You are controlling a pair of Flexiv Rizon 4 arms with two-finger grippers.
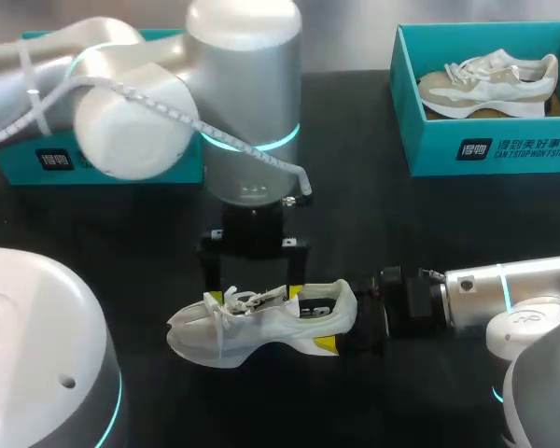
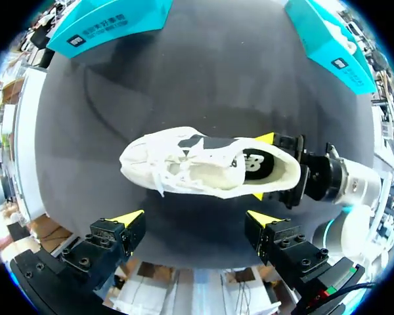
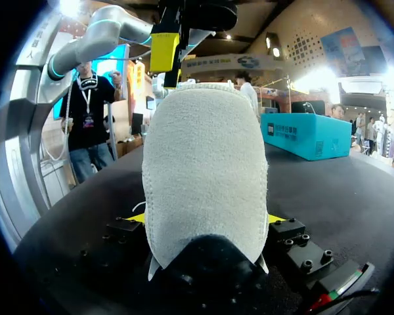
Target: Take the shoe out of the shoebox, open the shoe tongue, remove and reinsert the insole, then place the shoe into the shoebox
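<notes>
Head view: two shoes, two teal boxes and two grippers show. One white shoe (image 1: 261,322) stands upright on the dark table (image 1: 121,243), toe toward the left arm's side, outside both boxes. The right gripper (image 1: 341,322) grips its heel. The left gripper (image 1: 254,285) points down just behind the shoe, its fingers spread apart and holding nothing. The left box (image 1: 37,163) is largely hidden by the left arm. The right box (image 1: 485,149) holds the second shoe (image 1: 490,82).

Left wrist view: the left gripper (image 2: 196,218) has both yellow tips wide apart, and the shoe (image 2: 197,164) lies ahead of them, untouched. The right gripper (image 2: 261,167) has one yellow tip on either side of the heel, clamping it. Past the shoe, the left box (image 2: 111,20) and right box (image 2: 325,39) are well apart.

Right wrist view: the heel of the shoe (image 3: 207,170) is pinched between the two fingers of the right gripper (image 3: 205,220). One yellow fingertip (image 3: 163,52) of the left gripper hangs above the shoe. Only one box (image 3: 307,136) shows; which one, I cannot tell.
</notes>
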